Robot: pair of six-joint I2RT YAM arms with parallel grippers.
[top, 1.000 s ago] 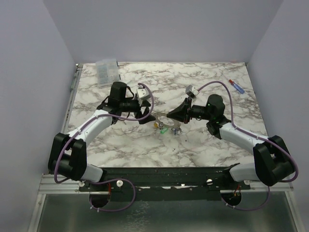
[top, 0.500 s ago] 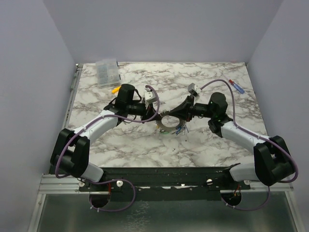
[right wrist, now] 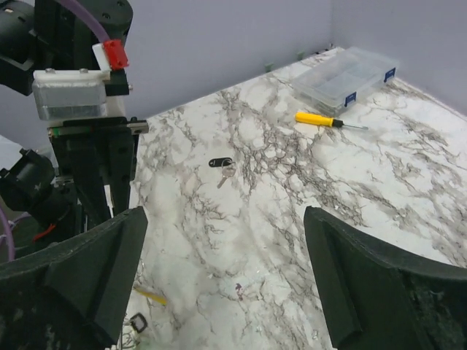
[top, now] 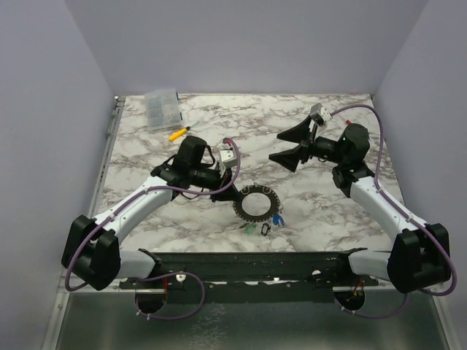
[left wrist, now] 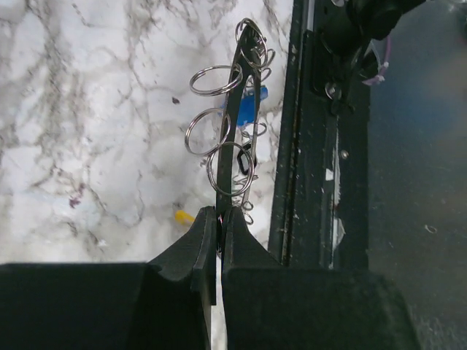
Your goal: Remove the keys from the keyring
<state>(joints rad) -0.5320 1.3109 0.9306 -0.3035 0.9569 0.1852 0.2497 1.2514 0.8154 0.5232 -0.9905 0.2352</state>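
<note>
tho blurry: 1 keyring (top: 257, 205), ~3 keys (top: 277, 221)

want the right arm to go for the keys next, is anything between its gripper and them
Only part of the keyring itself. The open right gripper hangs over the table, with marble and part of the keyring between it and the keys at the keyring near edge. The left gripper pinches the opposite rim, outside that path.

no readable text, labels, brands or numbers anywhere
</note>
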